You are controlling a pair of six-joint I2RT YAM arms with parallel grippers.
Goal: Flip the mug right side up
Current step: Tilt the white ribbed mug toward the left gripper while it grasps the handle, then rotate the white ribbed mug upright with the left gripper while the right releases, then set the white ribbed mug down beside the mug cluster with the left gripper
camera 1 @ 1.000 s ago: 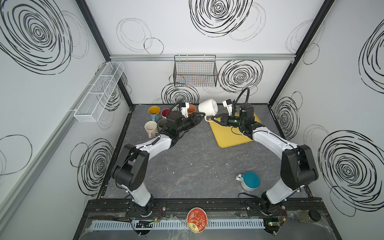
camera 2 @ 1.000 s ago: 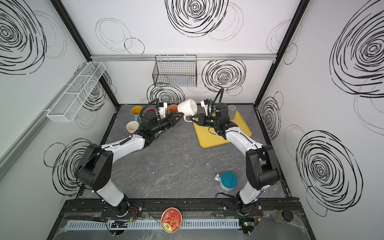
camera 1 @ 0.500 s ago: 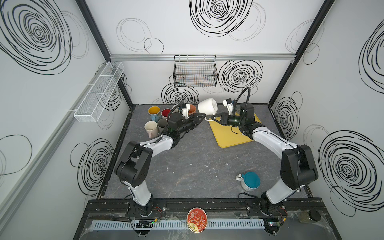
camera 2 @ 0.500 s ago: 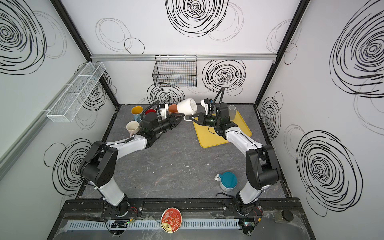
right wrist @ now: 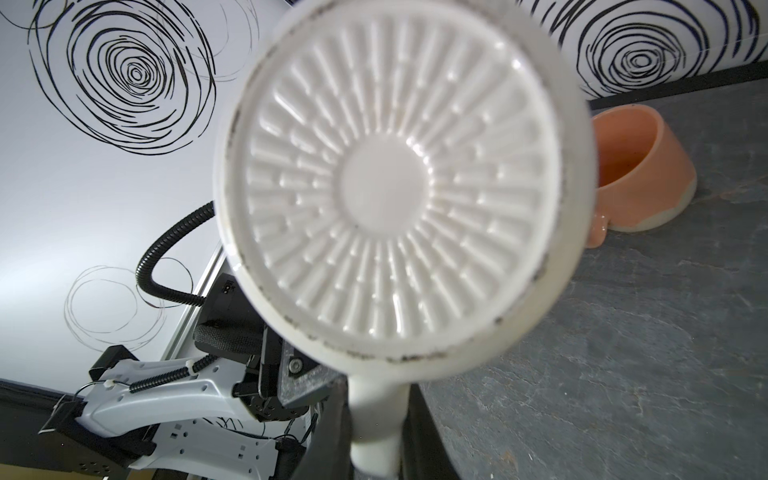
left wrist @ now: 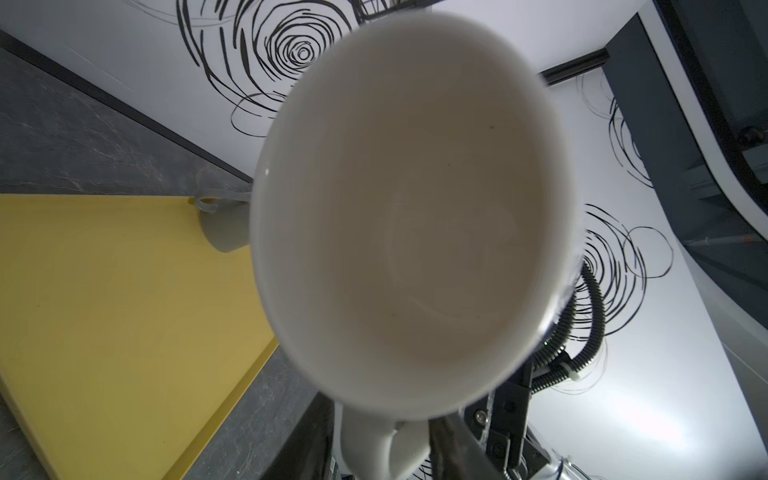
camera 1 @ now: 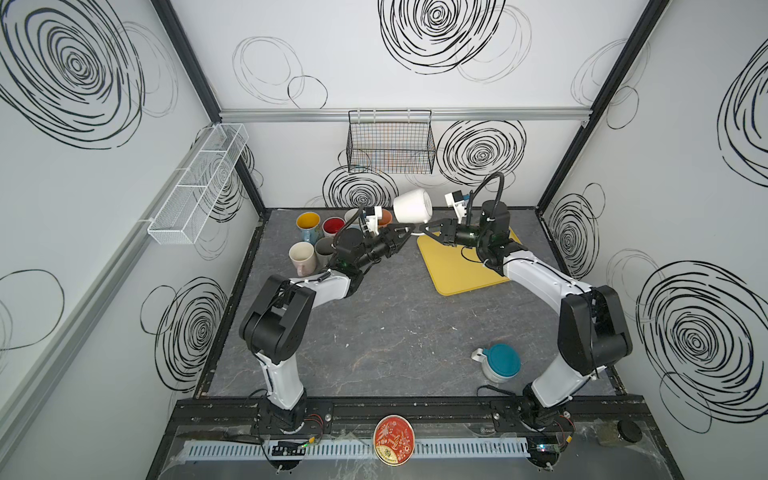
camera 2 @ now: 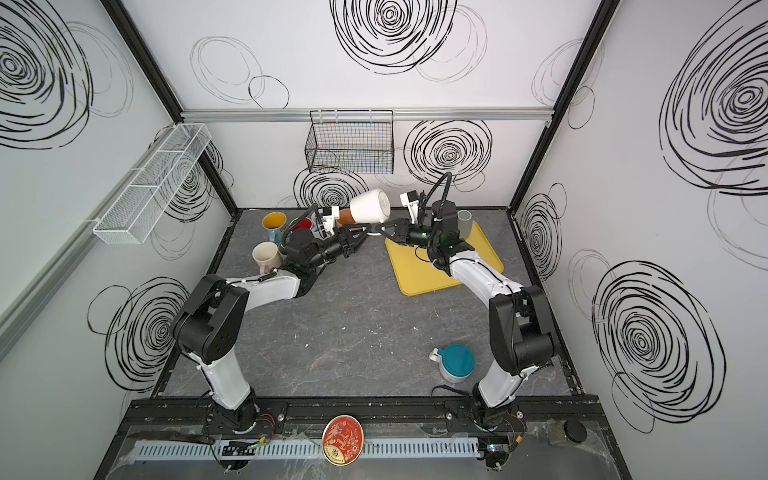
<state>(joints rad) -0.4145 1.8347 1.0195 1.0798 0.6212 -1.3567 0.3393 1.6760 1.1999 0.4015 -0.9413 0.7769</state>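
Observation:
A white mug hangs in the air at the back middle of the table, tipped on its side, in both top views. My right gripper is shut on its handle; the right wrist view shows the mug's ribbed underside. My left gripper reaches in from the opposite side, and the left wrist view looks into the mug's empty mouth. Its fingers stand on either side of the handle, close against it. Blur hides whether they press it.
A yellow tray lies under the right arm with a grey cup at its far corner. Several mugs cluster at the back left, an orange one furthest right. A teal-topped mug sits front right. A wire basket hangs above.
My left gripper has shifted only slightly by the mug's handle and its fingers have narrowed around it. The right gripper and the mug have risen a little.

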